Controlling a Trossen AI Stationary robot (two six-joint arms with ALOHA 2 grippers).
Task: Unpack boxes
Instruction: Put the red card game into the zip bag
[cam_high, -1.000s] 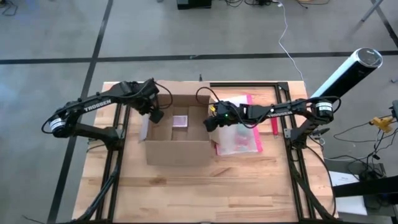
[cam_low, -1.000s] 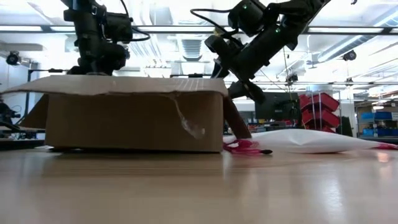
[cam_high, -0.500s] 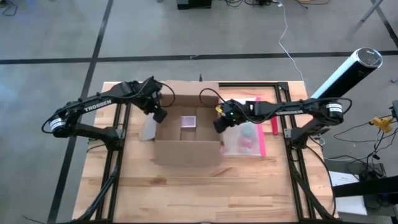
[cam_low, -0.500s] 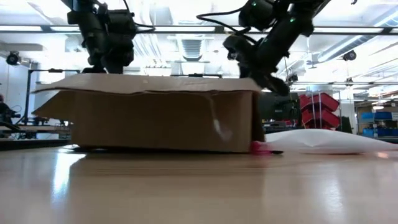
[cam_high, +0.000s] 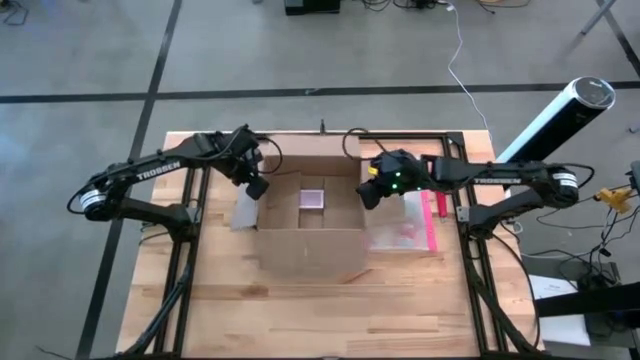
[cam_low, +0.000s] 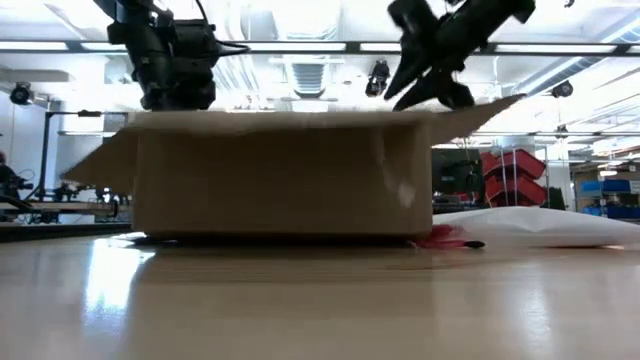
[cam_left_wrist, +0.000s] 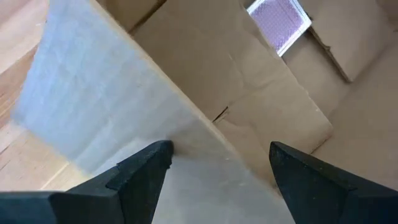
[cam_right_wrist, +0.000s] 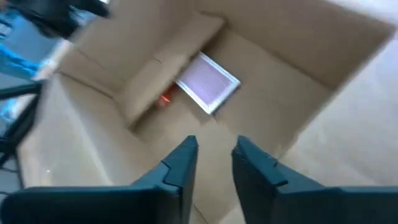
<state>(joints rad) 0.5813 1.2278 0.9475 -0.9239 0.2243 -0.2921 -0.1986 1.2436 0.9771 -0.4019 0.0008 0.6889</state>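
One cardboard box (cam_high: 310, 225) sits near the middle of the bench (cam_high: 300, 320), toward its far edge, with its flaps folded out so the inside lies open from above. Unpacking looks barely begun, by my judgement: opening is done, yet a small pale purple packet (cam_high: 313, 199) lies on the box floor, and nothing else can be made out inside. A pink-edged pouch (cam_high: 405, 228) lies flat on the bench just beside the box, on the side toward the bench's right edge; whether it came out of the box cannot be told. The left end effector (cam_high: 256, 186) hangs at the box's left wall, its fingers spread wide above the grey-looking left flap (cam_left_wrist: 93, 118), which reaches up between them, touching nothing that shows. The right end effector (cam_high: 369, 194) hovers over the box's right wall, above the opening; its fingers (cam_right_wrist: 180, 168) stand slightly apart with a narrow gap and hold nothing. What is left, then, is reaching in, lifting the packet out and setting it on the bench. From the low camera the near wall hides the whole interior, and the right-hand flap rises in front of the right end effector. A small orange glint beside the packet in the right wrist view is too blurred to identify.
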